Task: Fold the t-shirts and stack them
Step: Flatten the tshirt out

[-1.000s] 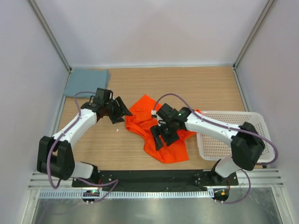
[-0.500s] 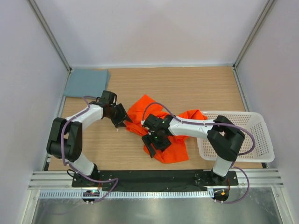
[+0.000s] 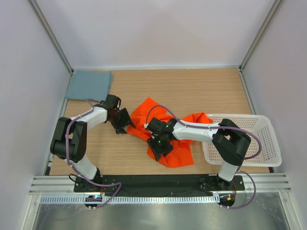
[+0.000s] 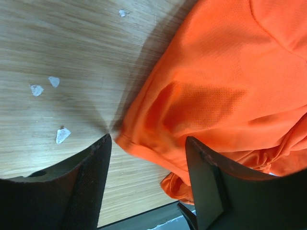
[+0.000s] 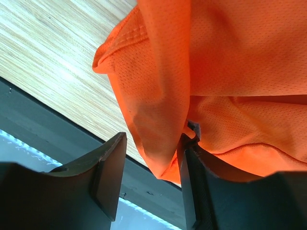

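The orange t-shirt (image 3: 175,143) lies crumpled mid-table. The grey-blue t-shirt (image 3: 89,85) lies folded flat at the back left corner. My left gripper (image 3: 123,123) sits low at the orange shirt's left edge. Its jaws are open, and a hemmed corner of the orange t-shirt (image 4: 158,120) reaches between them around the left gripper (image 4: 147,140). My right gripper (image 3: 158,145) is down on the shirt's front left part. A hanging fold of the orange t-shirt (image 5: 158,110) sits in the right gripper (image 5: 152,139), against one finger, with a gap at the other.
A white perforated basket (image 3: 240,116) stands at the right, with the orange shirt's far end against its left side. Small white scraps (image 4: 36,89) dot the wood near my left gripper. The dark front rail (image 5: 43,120) runs just below the right gripper.
My right gripper has moved left and toward the front over the orange shirt, and its jaws have narrowed round a fold. The left arm's elbow drew in; its gripper stays at the shirt's edge.
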`<state>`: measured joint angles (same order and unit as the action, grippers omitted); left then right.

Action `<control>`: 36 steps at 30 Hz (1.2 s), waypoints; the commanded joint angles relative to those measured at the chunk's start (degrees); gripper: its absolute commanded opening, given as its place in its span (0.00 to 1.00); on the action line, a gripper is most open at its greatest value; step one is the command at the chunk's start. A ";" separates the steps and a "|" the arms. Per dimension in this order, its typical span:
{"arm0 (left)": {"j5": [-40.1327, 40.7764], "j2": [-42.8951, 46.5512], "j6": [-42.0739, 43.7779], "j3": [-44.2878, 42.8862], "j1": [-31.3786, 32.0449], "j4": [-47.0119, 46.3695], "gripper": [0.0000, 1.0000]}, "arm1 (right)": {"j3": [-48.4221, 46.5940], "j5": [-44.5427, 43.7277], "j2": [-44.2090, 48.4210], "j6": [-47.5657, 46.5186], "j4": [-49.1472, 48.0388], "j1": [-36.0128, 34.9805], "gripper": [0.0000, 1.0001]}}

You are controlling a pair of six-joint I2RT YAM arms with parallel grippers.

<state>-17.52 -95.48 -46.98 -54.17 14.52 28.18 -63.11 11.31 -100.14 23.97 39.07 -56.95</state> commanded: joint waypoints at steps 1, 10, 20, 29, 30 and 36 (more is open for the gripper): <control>1.78 3.18 1.54 1.08 -0.20 0.99 0.65 | -0.87 0.03 -0.06 0.03 -1.19 -0.27 0.52; 1.96 3.11 1.45 3.72 -0.29 -1.55 0.66 | 0.62 1.52 -0.41 1.78 -3.38 -0.18 0.50; -0.24 1.17 4.44 -2.07 -1.43 -3.05 0.03 | 0.01 0.82 0.82 1.88 -3.65 -0.27 0.01; 7.05 22.16 8.39 -9.36 -1.34 5.21 0.00 | -12.10 -1.30 10.91 1.35 4.96 -0.27 0.01; 8.19 24.27 9.01 -10.07 -1.34 5.74 0.00 | -13.25 -0.77 11.62 1.61 5.49 -0.36 0.02; 16.71 33.42 12.61 -20.42 -1.52 11.18 0.00 | -20.90 10.56 12.78 2.40 0.86 -1.67 0.02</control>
<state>-7.88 -64.95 -37.78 -69.06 13.37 34.81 -80.38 14.59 -88.33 25.91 42.89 -57.08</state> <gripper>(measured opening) 0.017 0.043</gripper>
